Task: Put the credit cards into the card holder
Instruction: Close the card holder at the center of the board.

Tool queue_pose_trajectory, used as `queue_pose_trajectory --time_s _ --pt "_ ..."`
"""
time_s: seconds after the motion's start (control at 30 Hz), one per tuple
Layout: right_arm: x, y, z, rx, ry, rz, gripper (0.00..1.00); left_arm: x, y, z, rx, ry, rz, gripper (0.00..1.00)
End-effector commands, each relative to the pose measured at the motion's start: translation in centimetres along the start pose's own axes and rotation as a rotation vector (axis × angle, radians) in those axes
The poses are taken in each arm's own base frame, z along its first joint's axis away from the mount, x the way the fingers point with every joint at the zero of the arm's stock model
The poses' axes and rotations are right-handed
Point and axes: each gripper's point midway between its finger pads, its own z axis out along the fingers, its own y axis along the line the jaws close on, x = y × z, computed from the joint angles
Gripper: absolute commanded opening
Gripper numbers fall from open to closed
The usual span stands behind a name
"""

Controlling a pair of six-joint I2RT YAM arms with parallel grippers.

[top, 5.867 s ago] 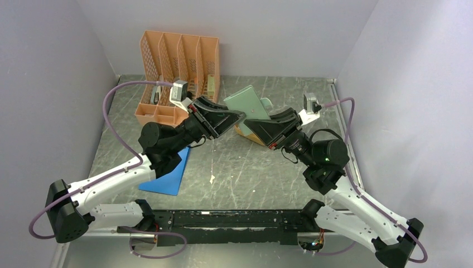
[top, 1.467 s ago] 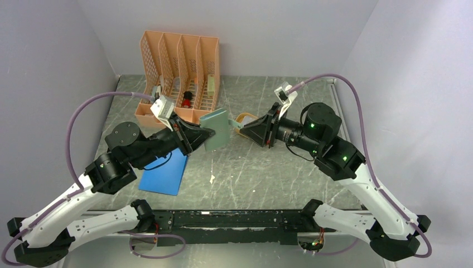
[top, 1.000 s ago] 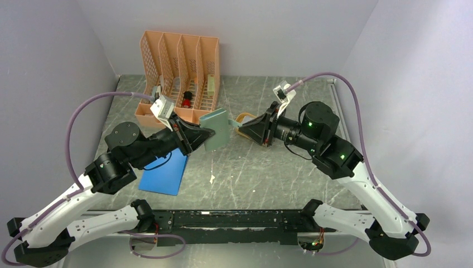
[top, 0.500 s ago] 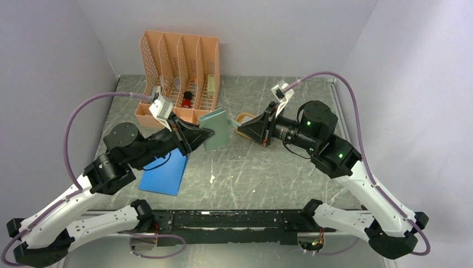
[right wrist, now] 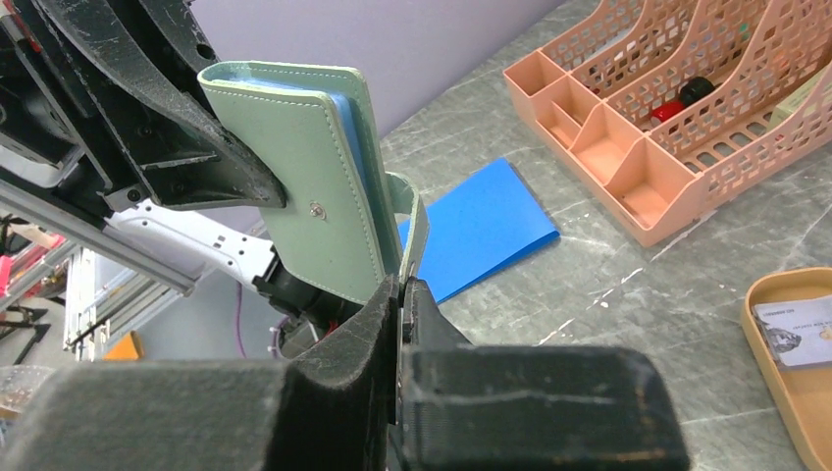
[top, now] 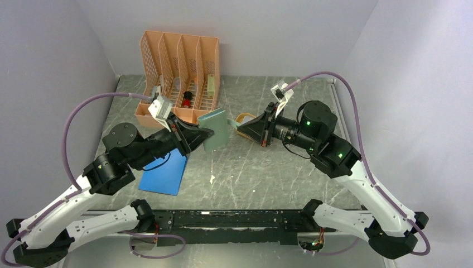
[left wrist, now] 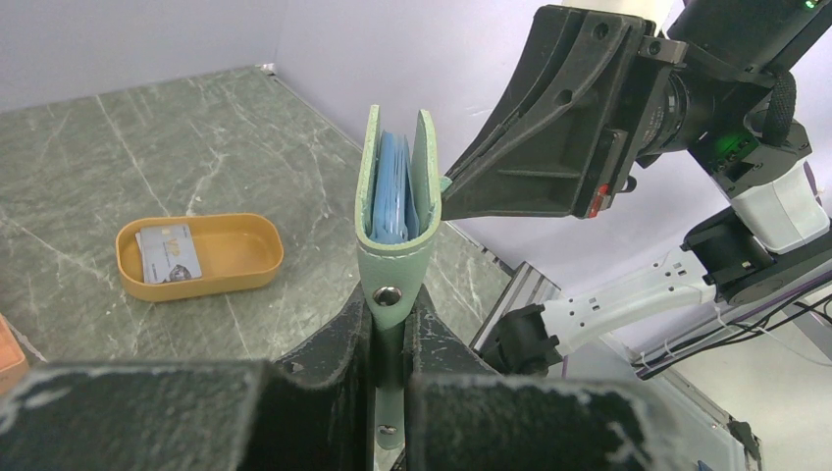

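Right pincer (right wrist: 401, 287) has pinched down on the card holder (right wrist: 314, 186) tab — left pincer (left wrist: 390, 309) grips its base; pulling hard could yank it free.

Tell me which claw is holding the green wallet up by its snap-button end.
The left claw: it clamps the card holder at the snap-button end, standing it upright. The right claw pinches only its side tab.

A salmon-pink plastic mesh organiser (top: 179, 56) (small red object (top: 188, 103) inside) stands behind a flat blue rectangular pad (top: 166, 174); a mustard-yellow oval tray (left wrist: 240, 253) sits apart.
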Motion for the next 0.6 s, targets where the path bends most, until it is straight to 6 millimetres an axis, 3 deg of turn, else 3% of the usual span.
queue_pose_trajectory --time_s 0.0,0.1,0.23,0.57 --pt "-1.12 0.88 -0.46 -0.031 -0.040 -0.014 0.02 -2.32 -1.38 -0.68 0.041 -0.061 0.010 0.05" --pt "-1.17 1.12 -0.57 -0.041 -0.040 -0.015 0.04 -2.26 -1.28 -0.65 0.037 -0.060 0.011 0.05" --pt "-1.43 1.03 -0.78 -0.029 -0.050 -0.014 0.19 -2.27 -1.20 -0.69 0.034 -0.061 0.011 0.05" --pt "-1.52 1.08 -0.97 -0.031 -0.056 -0.023 0.10 -2.31 -1.26 -0.75 0.036 -0.062 0.011 0.05"
